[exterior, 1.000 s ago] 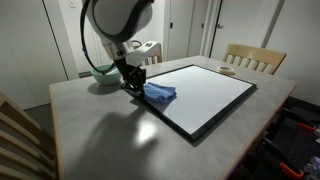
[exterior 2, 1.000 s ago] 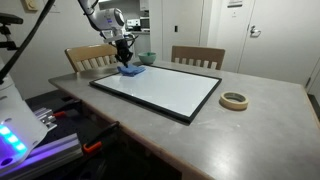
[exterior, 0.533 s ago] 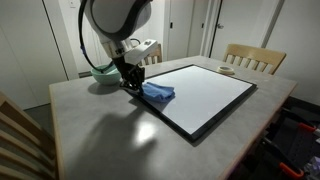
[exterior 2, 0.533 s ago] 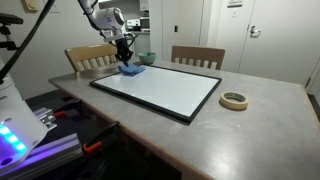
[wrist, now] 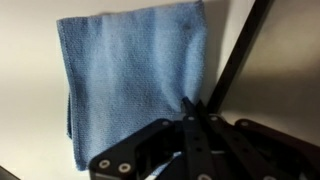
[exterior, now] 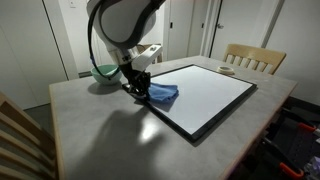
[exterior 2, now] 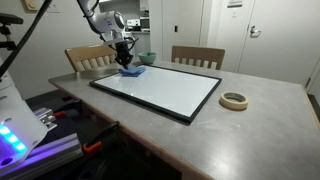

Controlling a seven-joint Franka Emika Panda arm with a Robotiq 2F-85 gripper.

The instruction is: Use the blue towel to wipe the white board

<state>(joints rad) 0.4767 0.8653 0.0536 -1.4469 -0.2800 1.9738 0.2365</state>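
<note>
**Bench, grey, matte top point(exterior 2: 270, 120): one.** It carries the board, towel, bowl and tape roll.

**White board, large flat rectangular panel, glossy white face, thin black frame point(exterior: 210, 92) point(exterior 2: 160, 92): one.** It lies flat on the bench. In the wrist view its black frame point(wrist: 240, 60) crosses the picture as a slanted bar.

**Blue towel, small soft cloth of medium blue woven fabric point(exterior: 162, 95) point(exterior 2: 133, 71) point(wrist: 135, 70): one.** It sits at one corner of the white board, crumpled in both exterior views. In the wrist view it is spread out, with doubled layers along one side. It rests on the white face just beside the frame.

**Robot arm, white with black joints point(exterior: 125, 25): one.** It bends down over the towel's corner of the board.

**Gripper, black, two fingers point(exterior: 138, 87) point(exterior 2: 126, 63) point(wrist: 198, 122): one.** Its fingers are pressed together and pinch an edge of the blue towel, with the cloth puckered at the tips. The gripper leans at a tilt over the cloth.

**Bowl, pale green, round point(exterior: 103, 72) point(exterior 2: 147, 58): one.** It stands on the bench behind the arm, apart from the board.

**Tape roll, beige ring point(exterior 2: 234, 101): one.** It lies flat on the bench near the board's short side, well apart from the towel.

**Wooden chairs, pale, at the bench's far edge in an exterior view: two.** These are the chair behind the arm point(exterior 2: 90, 58) and the chair beside it point(exterior 2: 196, 57).
</note>
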